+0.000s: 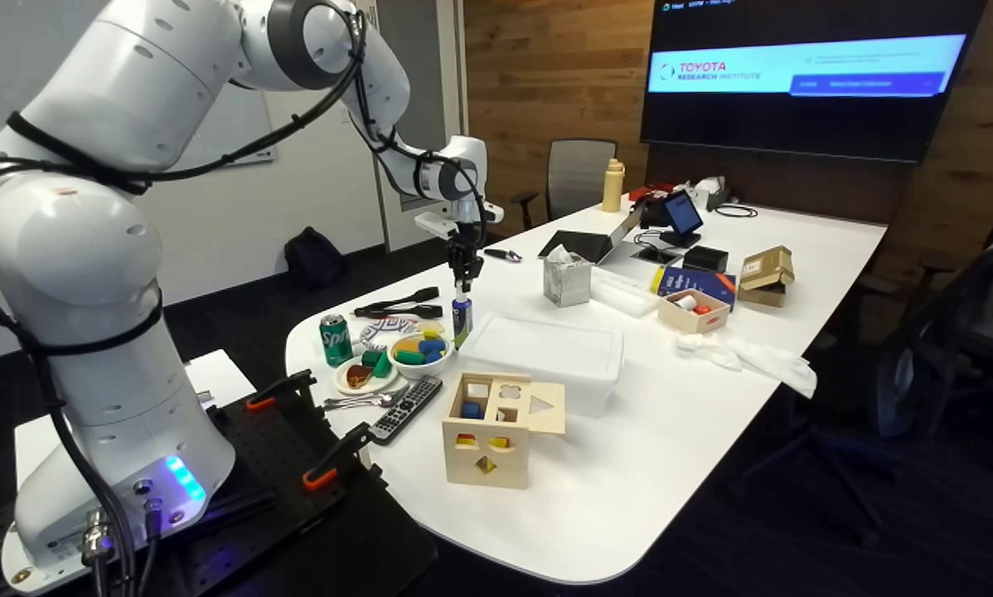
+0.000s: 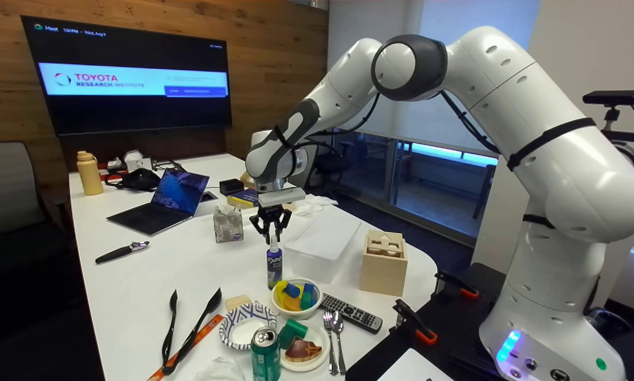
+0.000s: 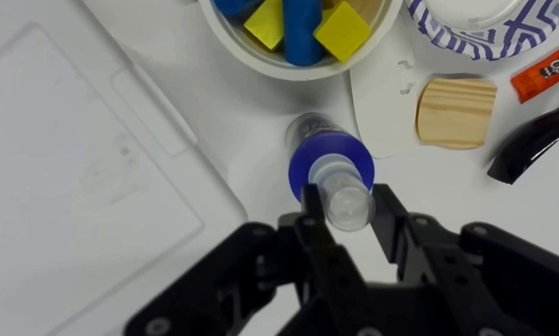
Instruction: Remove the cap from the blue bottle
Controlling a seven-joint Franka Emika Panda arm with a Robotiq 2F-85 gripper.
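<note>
On table [image 2: 190, 264], bottle [image 2: 274, 265] upright, cap [image 3: 348, 205] uppermost

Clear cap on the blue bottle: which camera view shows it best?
The wrist view: the clear cap appears large between the jaws, round top facing the camera, on the blue Expo bottle. In both exterior views it is just a small pale tip, its top hard to make out.

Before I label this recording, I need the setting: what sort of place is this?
Probably an office meeting room: a large wall screen, a long white table and a grey-backed chair.
</note>
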